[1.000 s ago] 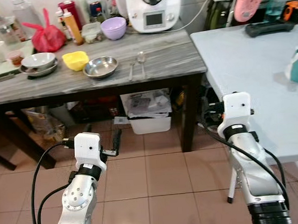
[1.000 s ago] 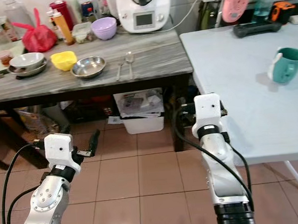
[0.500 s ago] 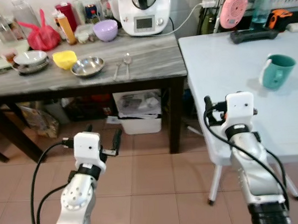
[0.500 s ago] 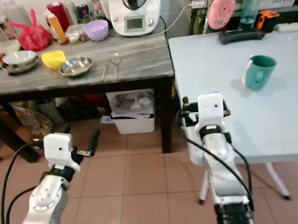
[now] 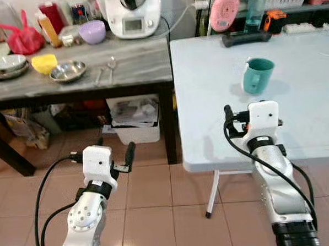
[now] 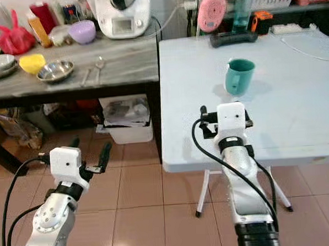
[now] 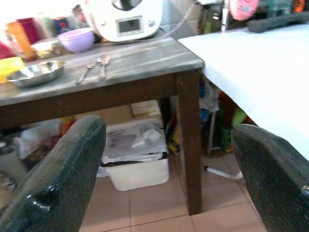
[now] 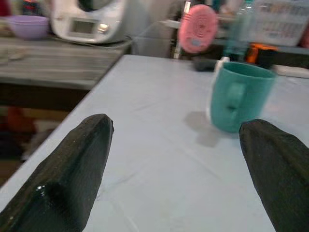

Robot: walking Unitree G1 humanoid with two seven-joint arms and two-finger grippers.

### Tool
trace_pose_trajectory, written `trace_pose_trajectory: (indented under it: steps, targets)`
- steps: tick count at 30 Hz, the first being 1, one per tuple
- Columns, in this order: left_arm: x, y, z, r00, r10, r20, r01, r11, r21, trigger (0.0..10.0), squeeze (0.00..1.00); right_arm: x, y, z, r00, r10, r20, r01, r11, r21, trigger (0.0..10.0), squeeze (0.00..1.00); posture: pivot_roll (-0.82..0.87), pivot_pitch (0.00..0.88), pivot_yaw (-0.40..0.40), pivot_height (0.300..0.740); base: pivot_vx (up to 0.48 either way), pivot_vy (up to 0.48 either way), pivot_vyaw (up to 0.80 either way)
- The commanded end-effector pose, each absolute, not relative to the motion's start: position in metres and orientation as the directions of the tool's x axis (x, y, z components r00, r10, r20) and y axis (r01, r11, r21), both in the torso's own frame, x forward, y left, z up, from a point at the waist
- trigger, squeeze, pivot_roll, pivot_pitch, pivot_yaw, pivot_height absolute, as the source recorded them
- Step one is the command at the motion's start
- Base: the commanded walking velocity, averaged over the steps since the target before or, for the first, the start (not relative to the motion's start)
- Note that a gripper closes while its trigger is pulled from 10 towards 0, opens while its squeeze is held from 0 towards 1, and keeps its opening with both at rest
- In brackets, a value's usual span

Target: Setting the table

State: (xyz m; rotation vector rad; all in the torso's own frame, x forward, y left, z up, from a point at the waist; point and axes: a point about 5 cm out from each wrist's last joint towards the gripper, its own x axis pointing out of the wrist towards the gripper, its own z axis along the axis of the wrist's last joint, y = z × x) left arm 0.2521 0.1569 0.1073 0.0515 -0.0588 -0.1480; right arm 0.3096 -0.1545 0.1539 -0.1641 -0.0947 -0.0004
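A teal mug (image 5: 257, 74) stands upright on the white table (image 5: 220, 136), handle towards me. My right gripper (image 8: 176, 123) hovers open over that table's near edge, a short way in front of the mug (image 8: 239, 96), with nothing between its fingers (image 5: 227, 113). My left gripper (image 5: 114, 149) hangs open and empty over the tiled floor, facing the grey wooden table (image 7: 145, 60). On that table lie a steel bowl (image 5: 67, 71), a yellow bowl (image 5: 44, 63), a purple bowl (image 5: 92, 32), two spoons (image 5: 105, 71) and stacked dishes (image 5: 7, 64).
A white kitchen machine (image 5: 130, 12), bottles and a red bag (image 5: 23, 38) line the back of the grey table. A white bin (image 5: 132, 116) sits under it. A pink round object (image 5: 226, 10) is behind the white table, and a black device (image 5: 245, 38) rests at the table's far end.
The camera has swung right, so the white table and the teal mug now sit in front of my right arm. Both grippers keep the same open pose.
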Motion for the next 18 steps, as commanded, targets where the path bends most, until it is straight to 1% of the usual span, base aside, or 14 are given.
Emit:
trace_pose_trajectory:
  steps: [1, 3, 10, 18]
  targets:
    - [0.2518, 0.1552, 0.1080, 0.986, -0.158, 0.060, 0.155, 0.987, 0.045, 10.0, 0.00, 0.3104, -0.1586, 0.1558, 0.995, -0.006, 0.099, 0.023, 0.985, -0.169, 10.0, 0.00, -0.11, 0.055, 0.106, 0.740, 0.000, 0.000, 0.00]
    - [0.2515, 0.1549, 0.1082, 0.984, -0.163, 0.066, 0.160, 0.986, 0.048, 10.0, 0.00, 0.3107, -0.1586, 0.1555, 0.995, -0.006, 0.097, 0.022, 0.986, -0.166, 10.0, 0.00, -0.11, 0.055, 0.106, 0.740, 0.000, 0.000, 0.00]
    - [0.2513, 0.1550, 0.1092, 0.979, -0.192, 0.073, 0.189, 0.981, 0.046, 10.0, 0.00, 0.3116, -0.1584, 0.1566, 0.995, -0.006, 0.100, 0.023, 0.986, -0.166, 10.0, 0.00, -0.11, 0.055, 0.106, 0.740, 0.000, 0.000, -0.50]
    - [0.2506, 0.1513, 0.1093, 0.971, -0.222, 0.083, 0.219, 0.975, 0.042, 10.0, 0.00, 0.3118, -0.1591, 0.1567, 0.995, -0.002, 0.103, 0.020, 0.985, -0.171, 10.0, 0.00, -0.12, 0.050, 0.102, 0.740, 0.000, 0.000, 0.00]
